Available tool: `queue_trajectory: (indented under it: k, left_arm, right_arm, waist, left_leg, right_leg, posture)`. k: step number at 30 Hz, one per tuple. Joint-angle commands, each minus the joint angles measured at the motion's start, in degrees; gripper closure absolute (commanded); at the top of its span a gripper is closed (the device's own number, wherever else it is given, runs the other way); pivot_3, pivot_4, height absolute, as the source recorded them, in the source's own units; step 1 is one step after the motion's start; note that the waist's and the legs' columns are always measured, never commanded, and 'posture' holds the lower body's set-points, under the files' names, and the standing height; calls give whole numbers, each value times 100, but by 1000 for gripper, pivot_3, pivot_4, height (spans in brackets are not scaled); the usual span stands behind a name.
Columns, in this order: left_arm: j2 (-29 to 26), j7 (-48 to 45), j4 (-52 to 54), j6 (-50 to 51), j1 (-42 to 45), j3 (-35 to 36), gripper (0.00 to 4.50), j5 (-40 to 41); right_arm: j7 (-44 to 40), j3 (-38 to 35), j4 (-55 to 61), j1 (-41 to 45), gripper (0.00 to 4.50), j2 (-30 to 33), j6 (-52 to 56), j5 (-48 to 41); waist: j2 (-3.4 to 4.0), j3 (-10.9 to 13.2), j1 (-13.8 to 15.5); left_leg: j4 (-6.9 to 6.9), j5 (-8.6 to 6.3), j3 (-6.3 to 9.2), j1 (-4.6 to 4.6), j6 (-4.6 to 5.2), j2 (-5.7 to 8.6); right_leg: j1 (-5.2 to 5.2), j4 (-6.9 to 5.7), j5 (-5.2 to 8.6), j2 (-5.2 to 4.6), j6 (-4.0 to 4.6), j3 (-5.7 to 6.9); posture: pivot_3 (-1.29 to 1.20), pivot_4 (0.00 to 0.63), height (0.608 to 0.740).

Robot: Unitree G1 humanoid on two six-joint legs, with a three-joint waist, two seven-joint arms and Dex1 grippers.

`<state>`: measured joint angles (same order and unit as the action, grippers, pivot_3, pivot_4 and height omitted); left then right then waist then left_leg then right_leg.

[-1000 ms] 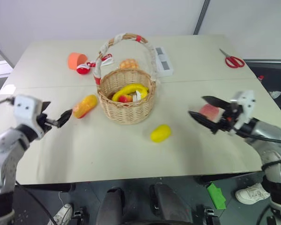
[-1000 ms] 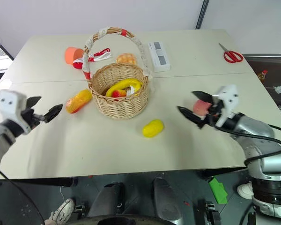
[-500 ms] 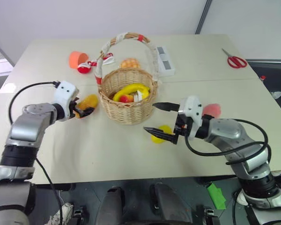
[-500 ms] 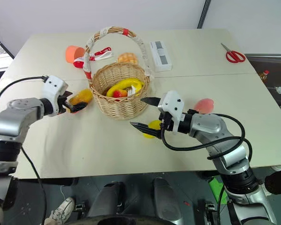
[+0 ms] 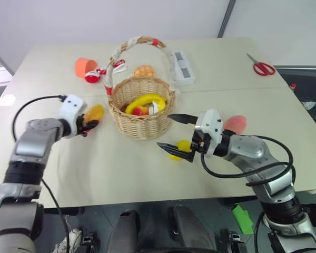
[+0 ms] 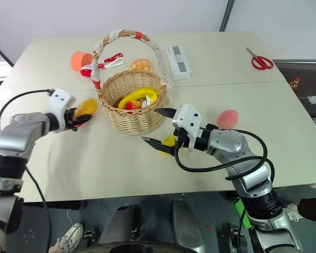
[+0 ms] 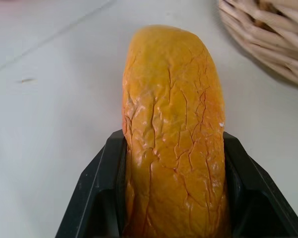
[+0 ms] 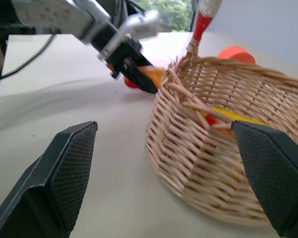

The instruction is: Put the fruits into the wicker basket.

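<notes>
**Mango gripped beside the basket, lemon next in line**

While the mango (image 7: 174,139) sits clamped between the black fingers (image 7: 97,198) of the left gripper (image 5: 88,124), it lies low at the surface (image 5: 121,168) just left of the wicker basket (image 5: 142,113). That looks like the pick-up step of the first fruit: grip made, lift not yet done. Judging from this, the next move calls for raising the mango above the basket's rim, clear of the ribboned handle, then letting go over the opening. The lemon (image 5: 180,149) lies on the surface in front of the basket, toward its right. The right gripper (image 5: 175,133) hangs just over it with its fingers spread wide, holding nothing. The peach (image 5: 235,124) rests farther right of the basket, beyond that arm. Inside the basket a yellow banana (image 5: 145,101) already lies.
</notes>
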<state>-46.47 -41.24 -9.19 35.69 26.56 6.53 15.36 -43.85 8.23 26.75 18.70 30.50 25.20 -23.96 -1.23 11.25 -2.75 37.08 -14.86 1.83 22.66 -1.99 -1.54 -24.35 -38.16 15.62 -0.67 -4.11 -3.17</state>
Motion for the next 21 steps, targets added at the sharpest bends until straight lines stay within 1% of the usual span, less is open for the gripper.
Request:
queue_trajectory:
  k: [1,3,4,5,7,8,10,12,13,14,16,18,20,21]
  left_arm:
    - [-309,-680,1572,177,-571,1081,2832,1002]
    - [-357,-1121,2431,309,-936,1534,2832,1727]
    - [-328,-1206,2776,463,-947,1636,2832,2111]
    - [-275,-1174,3002,568,-864,1595,2832,2315]
    - [-87,-918,3310,679,-479,1182,2832,2420]
    - [-20,-809,3381,699,-343,1021,2832,2392]
    - [244,-490,3402,589,172,288,2832,1933]
    - [666,62,2998,692,935,-531,2832,1304]
    - [838,298,2750,857,1242,-782,2832,1099]
    - [1031,477,2427,906,1558,-997,2832,894]
    - [1295,567,2043,931,1902,-1170,2832,768]
    - [1318,403,1798,776,2034,-1398,2832,585]
    - [1290,264,1561,641,2099,-1568,1811,415]
    - [1289,206,1489,596,2118,-1591,1379,379]
  right_arm:
    - [-68,-162,132,49,0,59,-119,-41]
    - [-144,-191,15,103,0,81,-163,-27]
    - [-192,-184,-78,161,0,80,-198,-10]
    - [-231,-167,-160,222,0,70,-231,9]
    - [-304,-126,-347,363,0,32,-316,61]
    - [-331,-120,-406,400,0,22,-348,77]
    - [-381,-128,-547,487,0,26,-424,128]
    - [-396,-171,-640,537,0,60,-470,183]
    - [-392,-193,-658,542,0,82,-478,207]
    - [-369,-232,-651,529,0,114,-465,233]
    - [-328,-308,-607,477,0,169,-425,252]
    - [-298,-356,-516,379,0,273,-353,286]
    - [-321,-381,-390,235,0,471,-298,359]
    - [-388,-386,-322,161,0,614,-296,403]
  waist:
    - [0,0,26]
    - [0,0,54]
    - [0,0,81]
    - [-2,-1,108]
    - [-2,-1,169]
    - [-2,-2,191]
    - [-4,-3,191]
    - [-5,-3,208]
    - [-6,-4,207]
    - [-6,-3,199]
    - [-6,-3,153]
    - [-4,-3,99]
    - [-4,-3,67]
    - [-4,-3,59]
  left_leg:
    - [0,0,0,1,0,-2]
    - [1,0,0,3,-1,-2]
    - [2,1,0,2,-2,4]
    - [6,1,-1,2,-3,5]
    - [12,2,-5,-3,-3,9]
    - [14,2,-6,-8,-3,14]
    - [16,2,-7,-16,-3,20]
    - [15,2,1,-17,-3,41]
    - [15,2,4,-16,-3,47]
    - [15,2,7,-15,-3,52]
    - [14,1,5,-15,-1,53]
    - [6,0,3,-14,1,52]
    - [0,0,7,-14,1,51]
    - [-1,0,7,-14,1,50]
  right_leg:
    - [0,-1,0,-1,1,1]
    - [1,1,0,-5,1,2]
    - [3,0,0,-12,1,3]
    - [6,1,0,-13,1,3]
    - [16,5,0,-9,0,4]
    - [22,5,0,-9,0,3]
    - [33,7,0,-5,-1,3]
    - [38,6,-1,-4,-3,4]
    - [38,7,-3,-4,-7,3]
    - [38,6,-4,-6,-9,3]
    - [35,6,-5,-6,-10,1]
    - [25,5,-5,-5,-10,-3]
    - [23,3,-3,-2,-8,-2]
    - [22,3,-3,-1,-8,-3]
  posture:
    - [0,150,740]
    - [0,150,740]
    - [0,150,740]
    - [0,150,740]
    - [0,150,740]
    - [0,150,740]
    - [0,150,740]
    - [0,150,740]
    - [0,150,740]
    - [0,150,740]
    - [0,150,740]
    - [0,150,740]
    - [0,150,740]
    - [0,150,740]
